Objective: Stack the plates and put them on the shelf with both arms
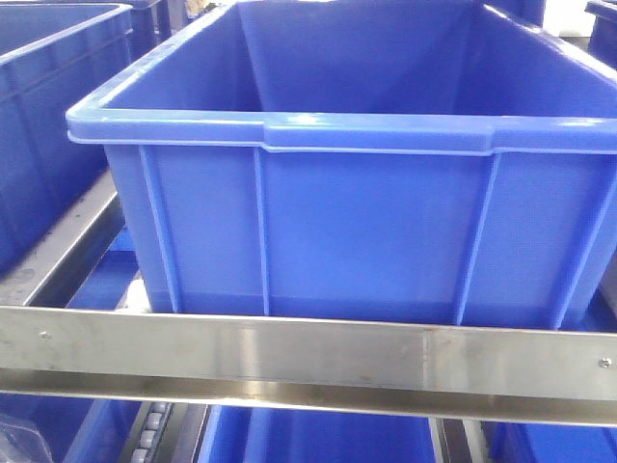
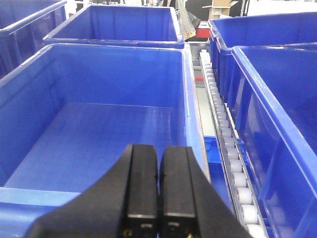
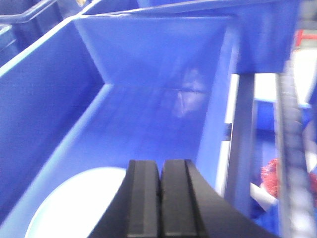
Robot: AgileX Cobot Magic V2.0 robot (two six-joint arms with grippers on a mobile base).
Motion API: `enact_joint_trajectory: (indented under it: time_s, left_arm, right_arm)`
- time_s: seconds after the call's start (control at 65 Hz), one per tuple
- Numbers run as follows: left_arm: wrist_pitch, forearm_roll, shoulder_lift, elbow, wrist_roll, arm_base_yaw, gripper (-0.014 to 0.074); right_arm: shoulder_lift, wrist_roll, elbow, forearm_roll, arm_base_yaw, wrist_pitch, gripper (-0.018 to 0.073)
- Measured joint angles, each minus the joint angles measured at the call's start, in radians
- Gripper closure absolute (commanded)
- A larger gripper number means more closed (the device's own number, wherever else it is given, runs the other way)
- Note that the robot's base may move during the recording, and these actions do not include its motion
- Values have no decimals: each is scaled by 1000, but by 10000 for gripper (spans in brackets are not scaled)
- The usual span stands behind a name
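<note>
Right gripper: my right gripper (image 3: pixel 160 198) has its two black fingers pressed together, nothing between them.
Plate: a pale plate (image 3: pixel 74 206) lies flat on the floor of the blue bin (image 3: pixel 148 99), just below and left of my right fingertips.
Left gripper: my left gripper (image 2: pixel 158 191) is likewise closed tight and bare, poised over the near rim of another blue crate (image 2: pixel 99 124).
Shelf: roller track (image 2: pixel 225 144) runs right of that crate; steel front rail (image 1: pixel 308 357) spans below.
</note>
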Motion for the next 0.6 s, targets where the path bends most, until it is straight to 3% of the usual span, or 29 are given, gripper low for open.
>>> enact_joint_trajectory:
  time_s: [0.185,0.416,0.6]
  left_arm:
    - [0,0,0,0,0,0,514]
    - [0,0,0,0,0,0,514]
    - [0,0,0,0,0,0,514]
  right_arm:
    - [-247,0,96,0,2,115,509]
    - [-520,-1,114,-2,0,400,510]
    - [-623,-4,116,-4,0,450,510]
